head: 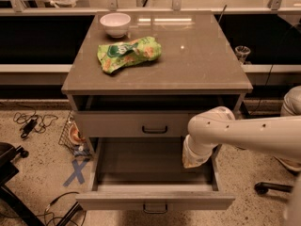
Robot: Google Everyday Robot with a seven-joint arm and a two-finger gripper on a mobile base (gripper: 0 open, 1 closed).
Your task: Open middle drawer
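Grey-taupe flat-fronted middle drawer (141,164), small black bar handle (155,209), being shown pulled out; robot gripper (193,160) being held inside its right side; grip state cannot be told.

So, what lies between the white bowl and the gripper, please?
The camera view shows a green bag between the bowl and the gripper, which is inside the open middle drawer.

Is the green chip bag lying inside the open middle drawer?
No, the green chip bag lies on the cabinet top; the gripper hangs over the middle drawer.
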